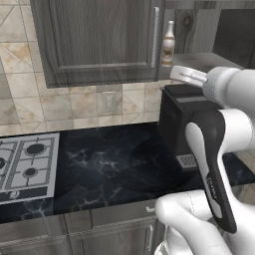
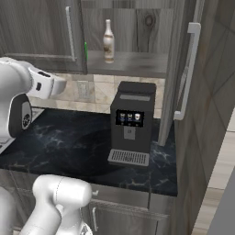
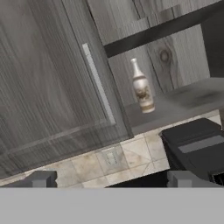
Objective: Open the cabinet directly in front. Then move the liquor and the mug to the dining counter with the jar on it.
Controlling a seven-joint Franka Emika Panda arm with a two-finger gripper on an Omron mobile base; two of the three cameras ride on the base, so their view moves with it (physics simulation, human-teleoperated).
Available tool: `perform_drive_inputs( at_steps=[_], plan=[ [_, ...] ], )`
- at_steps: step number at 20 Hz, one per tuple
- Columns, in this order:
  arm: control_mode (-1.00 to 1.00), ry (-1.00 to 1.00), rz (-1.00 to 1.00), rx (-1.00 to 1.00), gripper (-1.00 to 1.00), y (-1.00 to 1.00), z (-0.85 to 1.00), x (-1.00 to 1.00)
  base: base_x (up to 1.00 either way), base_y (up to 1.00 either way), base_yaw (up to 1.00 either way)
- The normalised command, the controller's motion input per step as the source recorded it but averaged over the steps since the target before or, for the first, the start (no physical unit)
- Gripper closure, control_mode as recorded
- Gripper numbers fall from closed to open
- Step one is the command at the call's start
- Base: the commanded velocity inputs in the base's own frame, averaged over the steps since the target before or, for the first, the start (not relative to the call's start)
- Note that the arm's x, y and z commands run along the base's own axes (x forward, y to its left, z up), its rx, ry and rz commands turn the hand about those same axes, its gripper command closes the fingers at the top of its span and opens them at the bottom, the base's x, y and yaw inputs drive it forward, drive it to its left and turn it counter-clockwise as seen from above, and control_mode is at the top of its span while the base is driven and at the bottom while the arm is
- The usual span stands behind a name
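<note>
The cabinet's left door (image 1: 99,40) is shut and its right door (image 2: 181,92) stands swung wide open. On the bared shelf (image 2: 133,62) the liquor (image 2: 108,41) stands upright, a slim pale bottle (image 3: 142,87). A thin green sliver (image 2: 86,51) shows at the shut door's edge, perhaps the mug, mostly hidden. My gripper (image 3: 111,180) is open and holds nothing. It hangs in front of the cabinet, below and short of the shelf, looking up at the bottle. The dining counter and the jar are out of view.
A black coffee machine (image 2: 132,119) stands on the black marble counter (image 1: 114,164) right under the open shelf. A gas hob (image 1: 25,164) lies to the left. A wall socket (image 1: 108,102) sits in the tiled wall. The open door's bar handle (image 2: 190,69) juts out on the right.
</note>
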Motion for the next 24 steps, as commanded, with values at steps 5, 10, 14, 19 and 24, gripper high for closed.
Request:
perform_drive_inputs(
  at_steps=[5, 10, 14, 19, 24],
  plan=[
    [-1.00, -0.26, 0.09, 0.00, -1.00, 0.02, 0.14, 0.06, 0.00, 0.00, 0.00],
    [-1.00, -0.25, 0.04, -0.04, -1.00, 0.03, 0.03, 0.00, 0.00, 0.00, 0.00],
    [-1.00, 0.00, 0.00, -0.01, -1.00, 0.00, 0.00, 0.00, 0.00, 0.00, 0.00],
    [-1.00, -0.01, 0.00, 0.00, -1.00, 0.00, 0.09, 0.09, 0.00, 0.00, 0.00],
    [-1.00, -0.05, -0.01, -0.01, -1.00, 0.03, 0.07, 0.14, 0.00, 0.00, 0.00]
  ],
)
